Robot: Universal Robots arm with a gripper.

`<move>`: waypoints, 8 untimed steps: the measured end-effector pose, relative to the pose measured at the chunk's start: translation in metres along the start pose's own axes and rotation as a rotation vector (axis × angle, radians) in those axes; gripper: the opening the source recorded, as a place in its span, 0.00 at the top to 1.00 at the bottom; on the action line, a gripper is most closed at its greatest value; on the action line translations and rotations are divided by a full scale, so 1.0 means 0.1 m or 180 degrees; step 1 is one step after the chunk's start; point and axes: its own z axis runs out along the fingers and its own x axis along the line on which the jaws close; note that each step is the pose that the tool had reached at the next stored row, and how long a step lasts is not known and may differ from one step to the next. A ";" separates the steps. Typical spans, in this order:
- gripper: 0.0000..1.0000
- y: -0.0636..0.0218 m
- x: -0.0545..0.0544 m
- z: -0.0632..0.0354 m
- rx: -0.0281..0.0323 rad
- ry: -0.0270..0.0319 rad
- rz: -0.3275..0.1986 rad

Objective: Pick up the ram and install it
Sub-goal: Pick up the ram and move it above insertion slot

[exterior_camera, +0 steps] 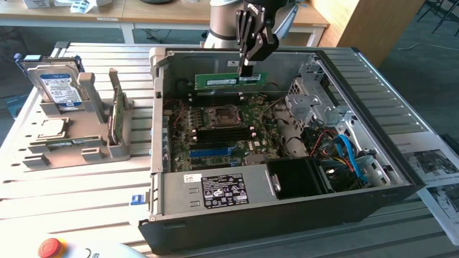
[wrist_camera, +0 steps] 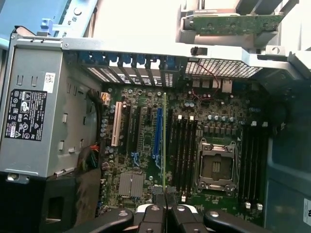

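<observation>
at nine o'clock in the exterior view, a grey rack (exterior_camera: 72,153) sits on the slatted table (exterior_camera: 86,183), holding a hard drive (exterior_camera: 61,88) and, on its three o'clock side, an expansion card (exterior_camera: 118,115) standing on edge. toward the middle lies the open computer case (exterior_camera: 287,226) with the motherboard (exterior_camera: 248,137) flat inside and the square socket (exterior_camera: 219,115) near the board's twelve o'clock end. just past the socket at twelve o'clock, the pincer (exterior_camera: 248,69) hangs down into the case, clamped narrow on the top edge of the ram (exterior_camera: 222,81), which is level and clear of the board. the wrist view shows the ram (wrist_camera: 164,141) edge-on below the pincer (wrist_camera: 165,196), over the gap between the blue slot (wrist_camera: 157,133) and the black memory slots (wrist_camera: 184,145), just beside the nearest one. at three o'clock in the case are loose cables (exterior_camera: 344,150), well apart from the stick. the pick-up looks done and the carry to the slots is in hand; the ram is not yet seated. seating would call for squaring the stick's lower edge over one black slot and a straight, firm push.
</observation>
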 end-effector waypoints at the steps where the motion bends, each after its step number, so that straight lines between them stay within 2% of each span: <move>1: 0.88 0.000 0.00 0.000 0.0009 -0.0004 0.0003; 5: 0.88 0.002 0.00 0.001 0.0056 -0.0022 0.0013; 8: 0.88 0.001 0.00 0.001 0.0060 -0.0023 0.0013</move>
